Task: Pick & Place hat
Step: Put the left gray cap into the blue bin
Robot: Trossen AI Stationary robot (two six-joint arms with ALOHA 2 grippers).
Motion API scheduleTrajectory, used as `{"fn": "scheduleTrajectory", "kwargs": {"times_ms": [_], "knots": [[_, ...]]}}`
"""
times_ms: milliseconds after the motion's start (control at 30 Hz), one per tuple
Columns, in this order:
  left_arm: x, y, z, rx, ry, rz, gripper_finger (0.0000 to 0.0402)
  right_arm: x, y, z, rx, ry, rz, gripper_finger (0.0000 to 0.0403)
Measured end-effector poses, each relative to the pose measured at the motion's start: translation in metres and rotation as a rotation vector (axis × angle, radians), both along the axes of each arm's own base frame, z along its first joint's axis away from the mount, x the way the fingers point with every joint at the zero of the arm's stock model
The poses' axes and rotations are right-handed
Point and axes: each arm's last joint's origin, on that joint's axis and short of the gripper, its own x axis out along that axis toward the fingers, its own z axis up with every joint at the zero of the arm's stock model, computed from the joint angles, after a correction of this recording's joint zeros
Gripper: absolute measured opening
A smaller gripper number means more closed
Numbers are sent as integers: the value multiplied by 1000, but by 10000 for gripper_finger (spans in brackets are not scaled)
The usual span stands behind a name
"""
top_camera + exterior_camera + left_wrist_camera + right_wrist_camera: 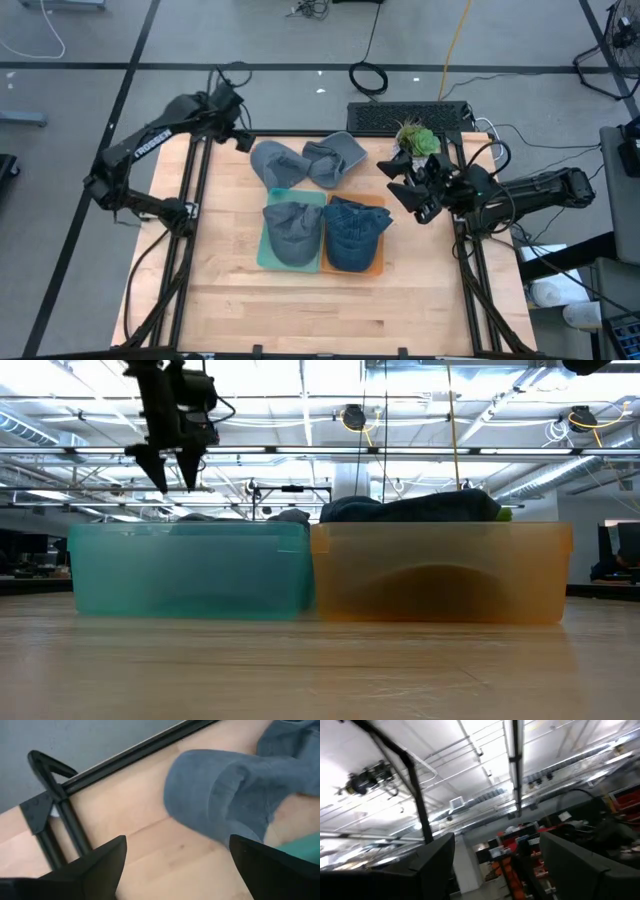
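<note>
Two loose grey hats lie on the wooden table near its far edge, one [277, 160] [225, 795] left of the other [336, 157]. A grey-blue hat [292, 232] fills the teal tray [264, 250] [190, 570]. A dark blue hat [355, 232] [410, 508] fills the orange tray [378, 266] [440, 572]. My left gripper [243, 140] [177, 845] [170, 470] hangs open, pointing down, above the table just left of the left loose hat. My right gripper [400, 185] [497, 840] stands open at the table's right side, tipped upward, holding nothing.
A small potted plant [416, 140] and a black keyboard [410, 117] sit at the far right, close behind my right gripper. Black frame rails [125, 757] run along the table's edges. Bare wood [330, 310] stretches in front of the trays.
</note>
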Motion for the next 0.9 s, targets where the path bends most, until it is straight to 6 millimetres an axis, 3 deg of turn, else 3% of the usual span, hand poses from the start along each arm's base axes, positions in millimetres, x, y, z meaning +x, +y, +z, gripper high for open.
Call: {"fn": "scheduleTrajectory", "kwargs": {"times_ms": [367,733,900], "knots": [[16,27,-49,107,-151,42,355,0,2,0,-48,-4,64,281],[20,68,-102,-15,-124,55,341,0,3,0,-51,3,70,281],[9,86,-115,-80,-212,8,343,0,4,-1,-25,11,148,281]]}}
